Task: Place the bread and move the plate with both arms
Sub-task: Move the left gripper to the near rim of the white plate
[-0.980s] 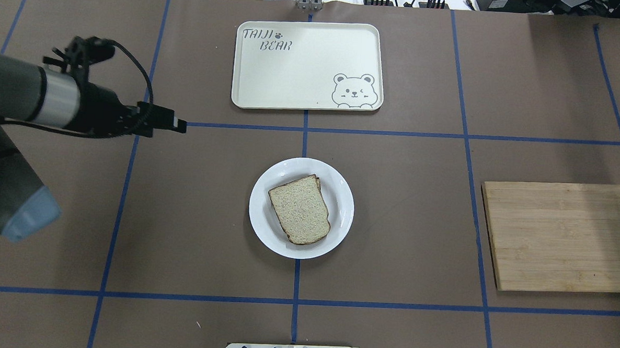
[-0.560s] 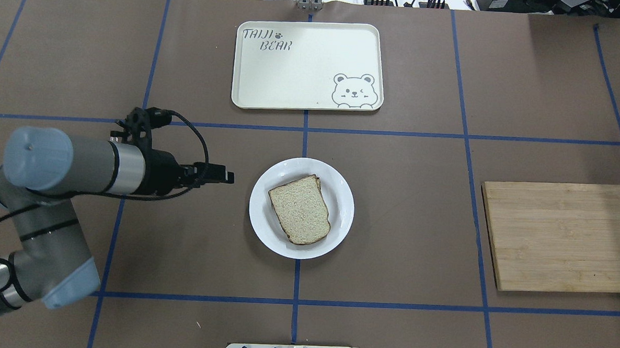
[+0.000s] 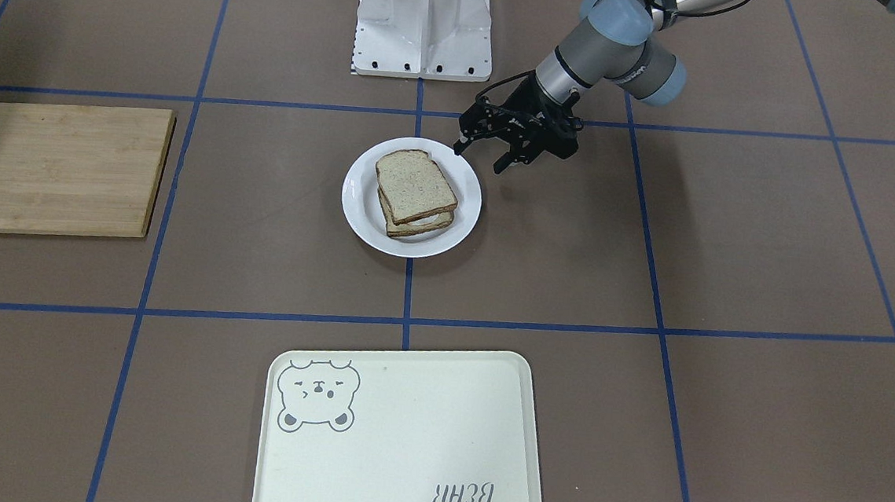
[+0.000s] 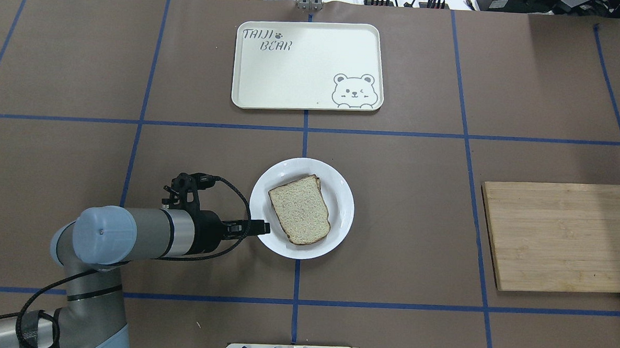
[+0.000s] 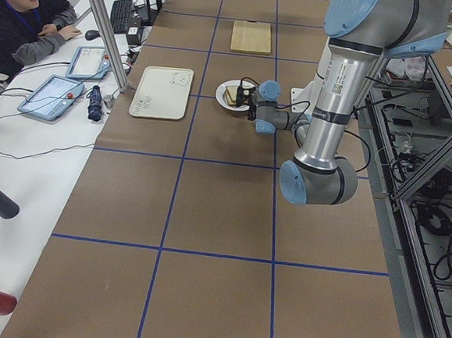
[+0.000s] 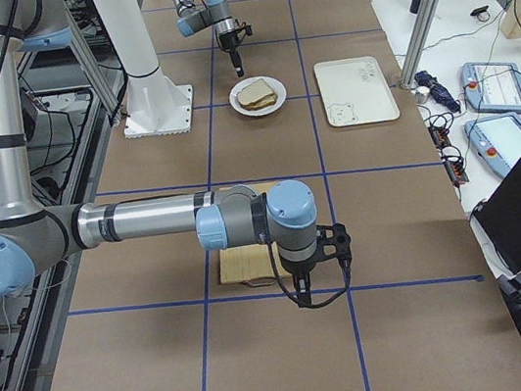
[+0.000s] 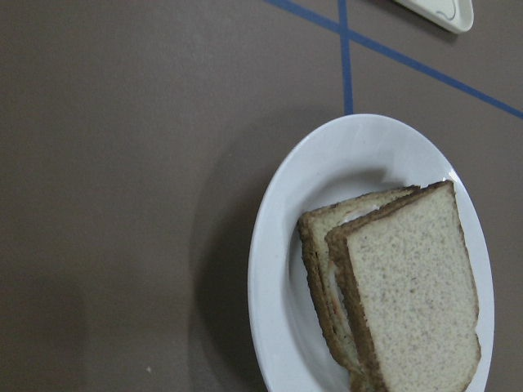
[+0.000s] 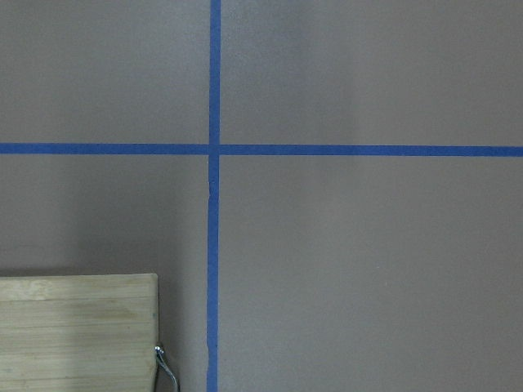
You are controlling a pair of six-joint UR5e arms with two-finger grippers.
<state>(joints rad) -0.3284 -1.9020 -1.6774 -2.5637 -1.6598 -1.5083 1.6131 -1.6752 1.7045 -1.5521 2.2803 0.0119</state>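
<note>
Bamboo board [image 3: 55, 168], bear tray [image 3: 403, 437] well apart from plate [image 3: 356, 197] with bread [image 3: 414, 184]; left hand [image 3: 481, 157] spread, just beside plate's rim.

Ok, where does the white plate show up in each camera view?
Front-facing: the plate, centre, slightly up.
Overhead: centre.
Exterior left: far, upper middle.
Exterior right: upper middle.
Left wrist: lower right.
Right wrist: not in view.
Landmark: bear tray, beyond the plate from the robot.

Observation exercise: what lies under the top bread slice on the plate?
A second slice on the plate, only edges showing; the top bread slice covers the rest.
</note>
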